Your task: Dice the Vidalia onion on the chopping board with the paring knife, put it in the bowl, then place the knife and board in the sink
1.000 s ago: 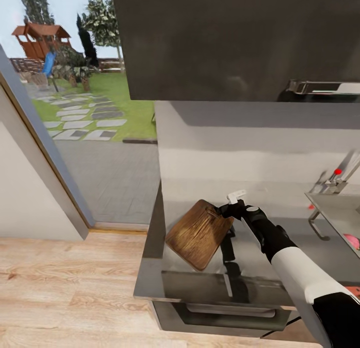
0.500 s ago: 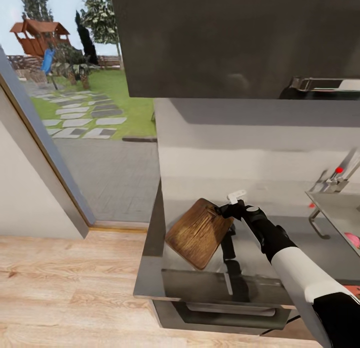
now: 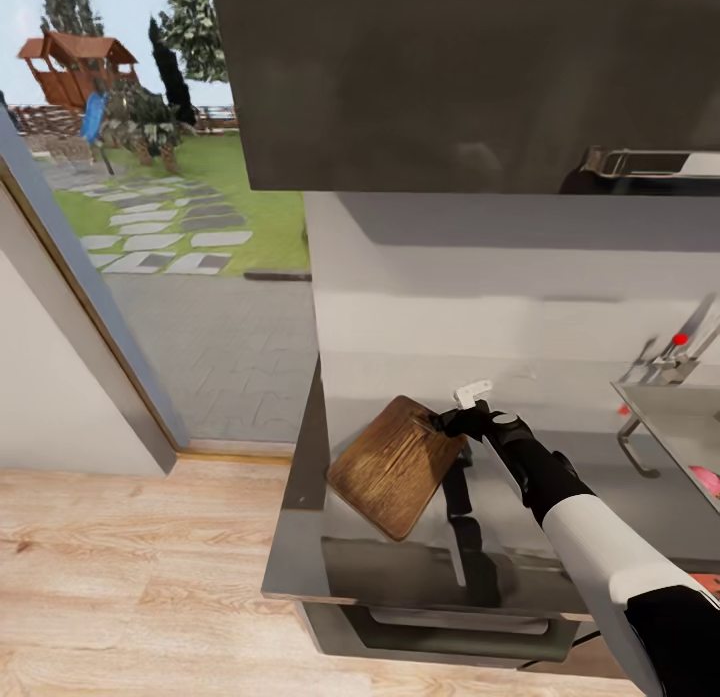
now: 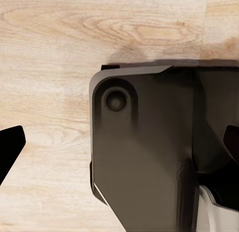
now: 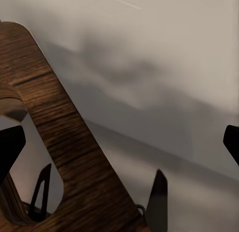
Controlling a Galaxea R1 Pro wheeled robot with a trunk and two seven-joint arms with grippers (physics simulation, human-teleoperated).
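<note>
Chopping board (image 3: 397, 466) lying on the countertop (image 3: 300, 537), the open right gripper at its slot-handle end, long axis running toward seven o'clock from the gripper, with the sink (image 3: 668, 417) off at three o'clock.

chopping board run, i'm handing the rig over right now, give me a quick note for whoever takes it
Right gripper: open, at the chopping board's slot end, board resting on the counter.
Left gripper: open, pointed at the wood floor beside the robot's dark base.
Sink is off to the right; the onion is still in it.
Done: board reached.
Left: probably everything else; knife and bowl unaccounted for.
</note>
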